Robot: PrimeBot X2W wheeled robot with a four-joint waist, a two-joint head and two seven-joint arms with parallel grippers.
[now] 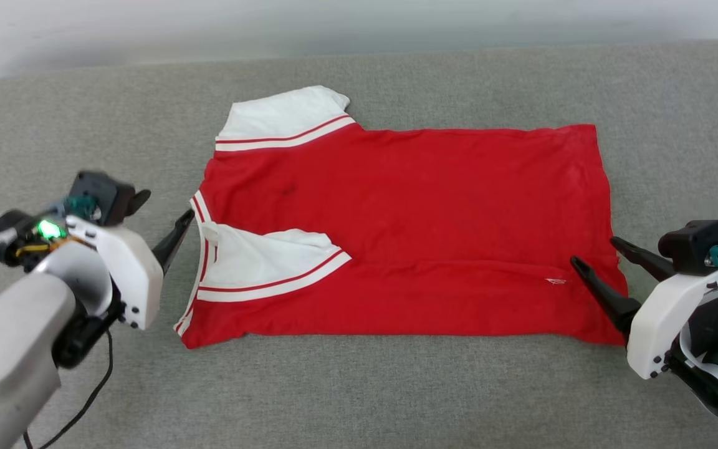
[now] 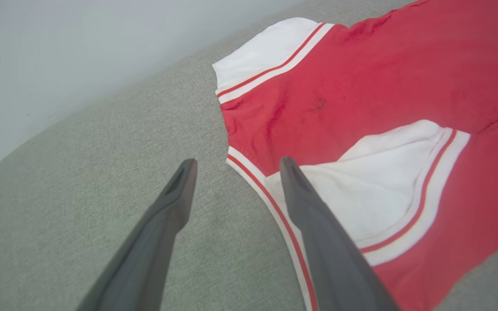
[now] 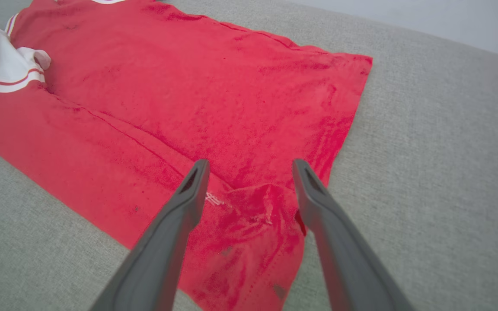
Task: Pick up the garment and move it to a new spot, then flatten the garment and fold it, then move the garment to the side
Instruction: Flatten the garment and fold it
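Note:
The garment lies spread on a grey fabric surface, collar to the left and hem to the right. Its near long edge is folded over onto the body, with one white sleeve lying on the red cloth. The other sleeve sticks out at the far left. My left gripper is open at the collar trim; in the left wrist view, the left gripper has one finger over the striped collar edge of the garment. My right gripper is open over the near hem corner. In the right wrist view, the right gripper straddles a wrinkled patch of the garment. Neither holds cloth.
The grey fabric surface stretches wide on all sides of the garment, with a rounded far edge against a pale wall. A black cable hangs by my left arm at the lower left.

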